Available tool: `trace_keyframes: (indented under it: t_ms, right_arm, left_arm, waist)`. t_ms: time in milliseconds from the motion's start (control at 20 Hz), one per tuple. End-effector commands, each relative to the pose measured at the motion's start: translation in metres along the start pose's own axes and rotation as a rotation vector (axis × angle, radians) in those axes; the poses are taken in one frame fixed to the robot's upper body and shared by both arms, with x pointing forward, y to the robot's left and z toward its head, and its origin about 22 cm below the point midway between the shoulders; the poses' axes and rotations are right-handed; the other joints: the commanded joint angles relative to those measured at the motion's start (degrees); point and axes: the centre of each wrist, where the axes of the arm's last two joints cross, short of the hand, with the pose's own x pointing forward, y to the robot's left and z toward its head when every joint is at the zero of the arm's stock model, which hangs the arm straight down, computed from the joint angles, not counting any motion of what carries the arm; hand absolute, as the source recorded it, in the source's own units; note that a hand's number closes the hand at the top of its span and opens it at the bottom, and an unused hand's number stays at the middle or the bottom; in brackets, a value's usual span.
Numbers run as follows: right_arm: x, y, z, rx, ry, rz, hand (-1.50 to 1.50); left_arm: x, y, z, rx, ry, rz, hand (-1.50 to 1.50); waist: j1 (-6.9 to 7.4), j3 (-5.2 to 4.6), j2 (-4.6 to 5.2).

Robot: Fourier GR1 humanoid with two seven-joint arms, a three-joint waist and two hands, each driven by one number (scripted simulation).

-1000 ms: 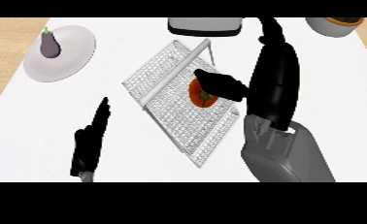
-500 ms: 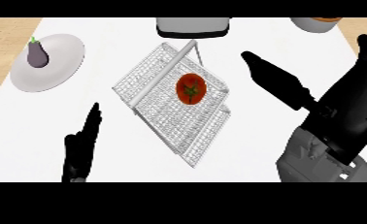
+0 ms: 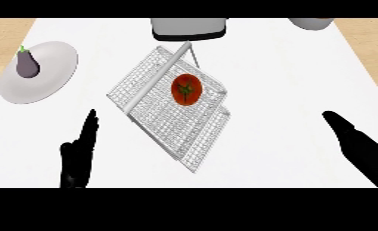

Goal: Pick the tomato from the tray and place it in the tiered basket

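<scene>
The round red tomato (image 3: 186, 89) is seen lying in the white wire tiered basket (image 3: 159, 120), up-left of the nearer, straight-fingered right robot hand (image 3: 356, 145).

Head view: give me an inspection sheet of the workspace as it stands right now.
Surface: white counter, wood edging at both sides.
Job's things: tomato lying in the wire tiered basket; no tray seen.
Clutter: eggplant on a white plate at left; grey appliance at the far edge; bowl far right, partly cut off.
Hands: left hand open, fingers up, lower left; right hand open, lower right, holding nothing.
Cables: nothing seen.
Surroundings: nothing seen.
</scene>
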Motion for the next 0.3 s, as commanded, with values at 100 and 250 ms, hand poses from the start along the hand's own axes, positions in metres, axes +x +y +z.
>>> trace_keyframes:
  t_ms: [100,250]
  right_arm:
    - [0.000,-0.081,0.018,0.079,0.116,-0.087,-1.50]
    - [-0.003,-0.081,0.022,0.116,0.103,-0.102,-1.50]
  left_arm:
    - [-0.011,0.004,0.005,0.025,0.052,0.010,0.00]
    - [-0.017,0.009,0.014,0.025,0.068,0.013,0.00]
  waist:
    - [-1.75,-0.12,-0.48]
    - [-1.63,0.01,-0.89]
